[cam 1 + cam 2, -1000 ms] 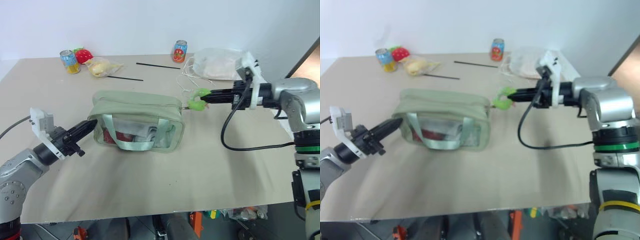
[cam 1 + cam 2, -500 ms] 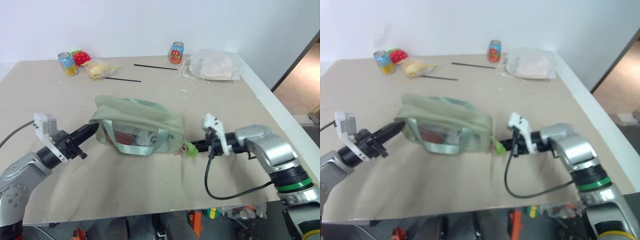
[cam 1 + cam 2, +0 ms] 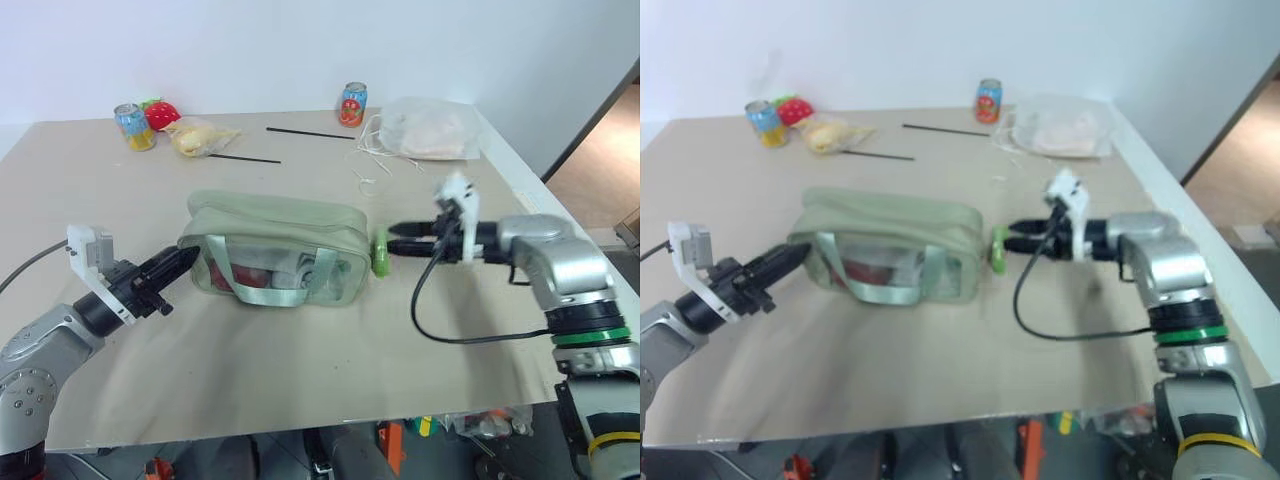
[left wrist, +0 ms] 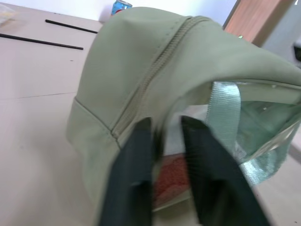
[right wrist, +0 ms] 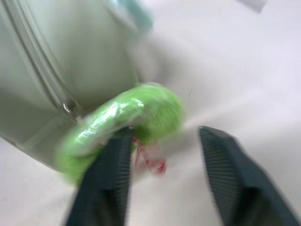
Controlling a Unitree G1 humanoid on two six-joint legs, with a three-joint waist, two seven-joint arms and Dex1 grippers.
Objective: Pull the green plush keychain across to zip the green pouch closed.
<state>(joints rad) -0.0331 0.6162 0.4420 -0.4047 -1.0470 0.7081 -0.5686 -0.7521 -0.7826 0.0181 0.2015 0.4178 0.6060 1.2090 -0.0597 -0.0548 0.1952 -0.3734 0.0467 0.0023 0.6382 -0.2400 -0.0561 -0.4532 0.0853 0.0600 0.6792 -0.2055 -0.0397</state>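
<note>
The green pouch (image 3: pixel 275 250) sits flat in the middle of the table, and its zipper (image 4: pixel 155 70) runs shut along the top. At the pouch's right end hangs the green plush keychain (image 3: pixel 381 252), lime green with a small red bit. My right gripper (image 3: pixel 393 240) is open just right of it. In the right wrist view the green plush keychain (image 5: pixel 136 113) lies against one finger (image 5: pixel 115 165) and is not pinched. My left gripper (image 3: pixel 185 261) is at the pouch's left end, its fingers (image 4: pixel 136 155) slightly apart in front of the end fabric.
At the back of the table stand two cans (image 3: pixel 138 124) (image 3: pixel 353 104), a strawberry plush (image 3: pixel 165 112), a yellow packet (image 3: pixel 203 135), two black sticks (image 3: pixel 312 133) and a white drawstring bag (image 3: pixel 432 130). The table's right edge (image 3: pixel 530 190) runs close to my right arm.
The right gripper has opened and let go of the keychain, and its hand rose from near the table's front. The pouch has settled flat. The left fingers have parted.
</note>
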